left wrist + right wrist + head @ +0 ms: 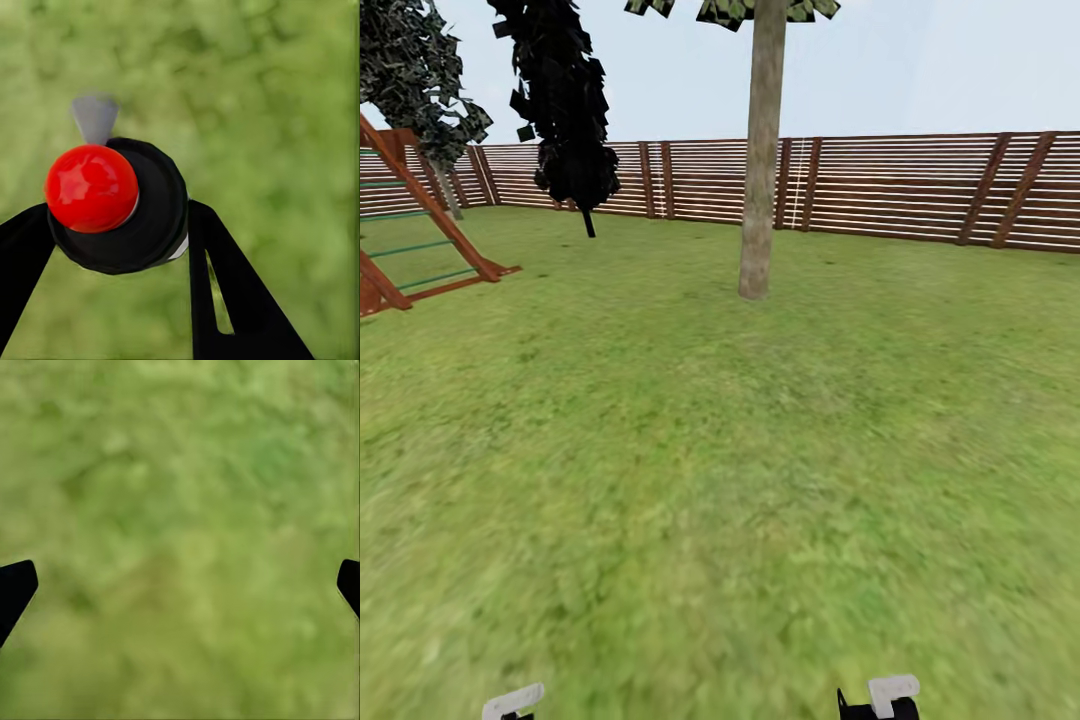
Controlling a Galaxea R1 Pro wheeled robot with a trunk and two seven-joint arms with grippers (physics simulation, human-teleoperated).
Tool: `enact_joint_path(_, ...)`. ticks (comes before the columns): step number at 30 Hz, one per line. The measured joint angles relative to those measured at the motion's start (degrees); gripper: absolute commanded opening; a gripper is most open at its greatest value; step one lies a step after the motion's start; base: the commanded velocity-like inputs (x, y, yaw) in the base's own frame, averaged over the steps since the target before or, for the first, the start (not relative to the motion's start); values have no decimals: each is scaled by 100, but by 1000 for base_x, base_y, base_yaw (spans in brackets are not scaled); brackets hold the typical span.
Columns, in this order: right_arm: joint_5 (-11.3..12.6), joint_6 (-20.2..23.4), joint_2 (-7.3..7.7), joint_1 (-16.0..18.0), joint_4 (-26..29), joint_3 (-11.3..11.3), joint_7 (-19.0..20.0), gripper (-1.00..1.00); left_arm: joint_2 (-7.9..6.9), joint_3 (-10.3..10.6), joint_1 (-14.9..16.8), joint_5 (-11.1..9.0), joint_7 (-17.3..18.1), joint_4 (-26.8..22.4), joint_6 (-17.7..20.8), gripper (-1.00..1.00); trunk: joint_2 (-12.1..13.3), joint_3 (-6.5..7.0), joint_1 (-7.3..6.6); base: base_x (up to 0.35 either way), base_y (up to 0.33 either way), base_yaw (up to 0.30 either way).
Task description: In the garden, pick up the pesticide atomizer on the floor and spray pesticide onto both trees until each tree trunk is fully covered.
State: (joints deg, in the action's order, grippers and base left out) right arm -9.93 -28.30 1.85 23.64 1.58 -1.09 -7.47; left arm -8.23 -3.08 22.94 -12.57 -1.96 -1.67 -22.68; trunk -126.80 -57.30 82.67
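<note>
The pesticide atomizer [154,214], a stubby black body with a glossy red cap and a grey nozzle, sits between the two black fingers of my left gripper [116,229], which is shut on it above grass. My right gripper [180,585] is open over bare lawn, nothing between its tips. In the head view both grippers peek in at the bottom edge, left gripper [512,702] and right gripper [880,698]. A tree with a thick pale mottled tree trunk [760,200] stands ahead, a few metres off. A second pale trunk [448,192] shows far left by the fence.
A brown slat fence [900,190] closes the back of the garden. A narrow black tree [570,110] stands left of the near trunk. A wooden play tower [420,230] with green rungs is at the left edge. Lawn [720,480] stretches between me and the trunk.
</note>
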Motion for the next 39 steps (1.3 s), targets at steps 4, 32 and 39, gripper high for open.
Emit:
enact_joint_path(4, 0, 0, 0, 0, 0, -2, 0, 100, -2, 1, 0, 0, 2, 0, 0, -100, 0, 0, 0, 339, 0, 0)
enact_joint_path(32, 0, 0, 0, 0, 0, -2, 0, 100, -3, 1, 0, 1, -1, 0, 0, -100, 0, 0, 0, 339, 0, 0)
enact_joint_path(39, 1, 0, 2, 0, 0, -4, 0, 100, -4, 1, 1, 0, -1, 0, 0, -100, 0, 0, 0, 339, 0, 0)
